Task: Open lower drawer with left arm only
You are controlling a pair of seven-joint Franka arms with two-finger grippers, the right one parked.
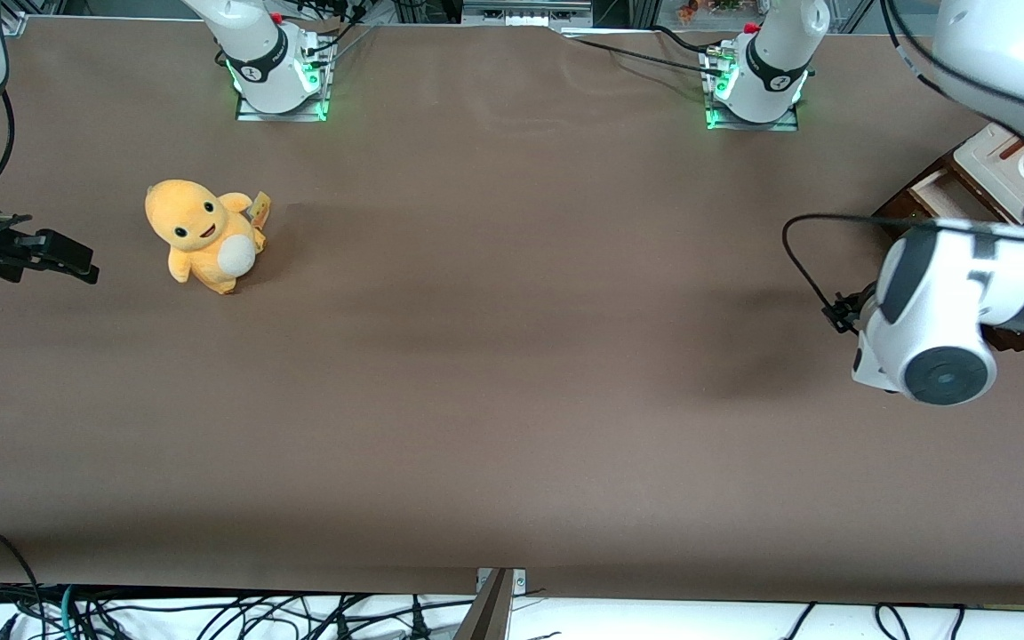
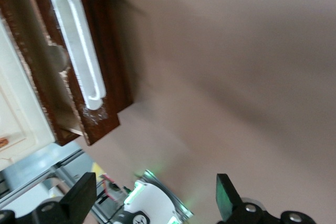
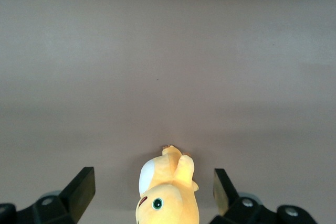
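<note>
The small cabinet (image 1: pixel 992 169) sits at the working arm's end of the brown table (image 1: pixel 512 373), and everything here is placed off it. The lower drawer (image 2: pixel 100 61) is pulled part-way out of that cabinet: in the wrist view its dark brown front stands clear of the cream-white upper part (image 2: pixel 16 103), with a strip of pale inner wall showing between them, and in the front view a pale tan interior (image 1: pixel 934 191) is open to the air. The white loop handle (image 2: pixel 79 51) lies along the drawer front, with nothing touching it. The left arm (image 1: pixel 956 293) hangs over the table just in front of the cabinet, its white wrist block hiding much of the drawer from the front camera. The gripper (image 2: pixel 152 203) is off the handle, near the drawer front but apart from it, and its two black fingers (image 2: pixel 79 195) are spread wide with nothing between them, only bare table under the gap. Well away from the cabinet, toward the parked arm's end of the table, an orange plush toy (image 1: pixel 201 236) lies on the table.
</note>
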